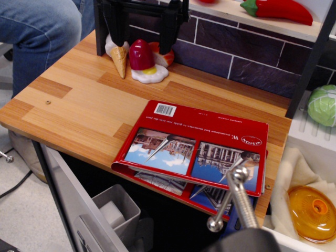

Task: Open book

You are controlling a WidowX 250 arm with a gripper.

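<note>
The red glossy book (202, 131) lies on the wooden table (79, 105), at its front right, upside down to me, with two building photos, a white barcode and a white title. Its near edge overhangs the table's front. The cover is raised a little, and pages (160, 182) show beneath it. My gripper (227, 199) is at the top, left of centre. Its two thick black fingers stand apart. Both fingertips are above the toy foods at the back of the table, away from the book. Nothing is clamped.
Toy foods stand at the back: an ice cream cone (119, 59), a red popsicle (140, 54) and a fried egg (150, 74), under my black gripper (169, 23). A red pepper (278, 9) lies on the shelf. A cabbage (323, 105) and an orange lid (314, 211) are at the right. A grey bin (113, 210) sits below, with a person's leg (37, 31) at left.
</note>
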